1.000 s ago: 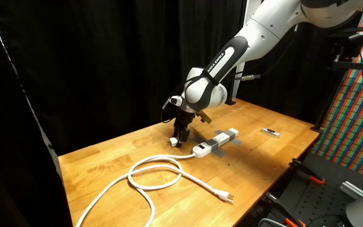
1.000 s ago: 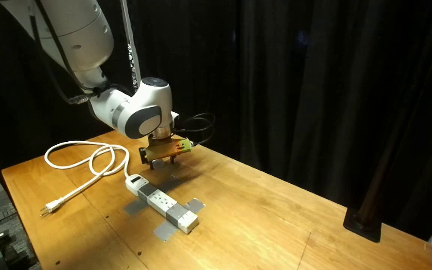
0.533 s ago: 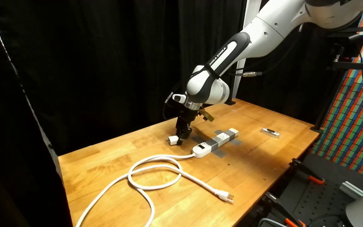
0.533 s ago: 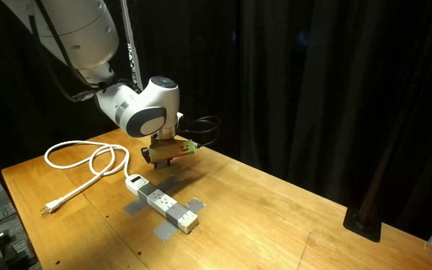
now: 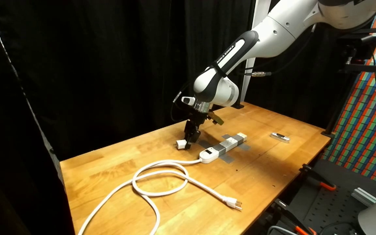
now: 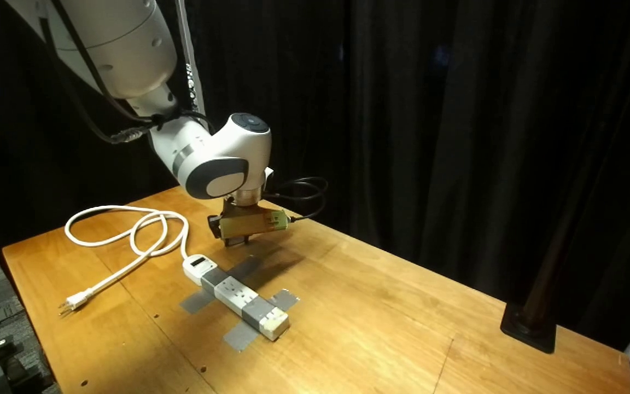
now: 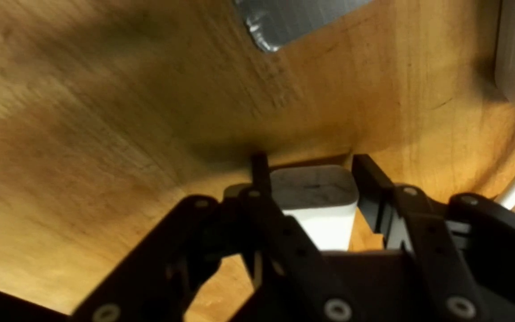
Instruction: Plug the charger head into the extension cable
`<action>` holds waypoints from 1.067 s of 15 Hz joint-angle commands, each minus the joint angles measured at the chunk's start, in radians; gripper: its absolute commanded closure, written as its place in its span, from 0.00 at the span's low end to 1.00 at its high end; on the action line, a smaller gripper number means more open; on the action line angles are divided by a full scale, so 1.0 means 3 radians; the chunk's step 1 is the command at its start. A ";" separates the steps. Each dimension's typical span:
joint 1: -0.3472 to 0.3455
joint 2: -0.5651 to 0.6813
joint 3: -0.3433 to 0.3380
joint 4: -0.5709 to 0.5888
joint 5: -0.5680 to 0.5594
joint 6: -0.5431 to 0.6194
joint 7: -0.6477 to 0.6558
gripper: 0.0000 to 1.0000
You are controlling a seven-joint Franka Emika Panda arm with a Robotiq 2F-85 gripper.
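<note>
The charger head is a small white block with prongs at its far end. My gripper points down with its fingers closed on the block's sides. In the wrist view the charger head shows a grey end face with a small slot, between the fingertips. I cannot tell how far it is off the table. The extension cable's white socket bar lies beside the gripper; it also shows in an exterior view. Its looped cord ends in a plug.
Grey tape holds the bar to the wooden table. A small flat silver and dark object lies beyond the bar. A black post base stands at the table's back edge. Orange-handled clamps grip the table's side.
My fingers have closed around the charger head. Gripper and charger head have shifted slightly, a little up and right in an exterior view. The cable and socket bar have not moved.
</note>
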 commanded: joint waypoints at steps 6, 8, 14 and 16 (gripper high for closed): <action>0.1003 -0.0709 -0.1100 -0.0190 -0.0497 0.0074 0.0950 0.77; 0.1348 -0.0828 -0.1436 -0.0180 -0.0827 -0.0155 0.1444 0.77; 0.1884 -0.0990 -0.1820 -0.0018 -0.1799 -0.1222 0.2794 0.77; 0.1965 -0.1020 -0.1824 0.0006 -0.2029 -0.1614 0.3127 0.77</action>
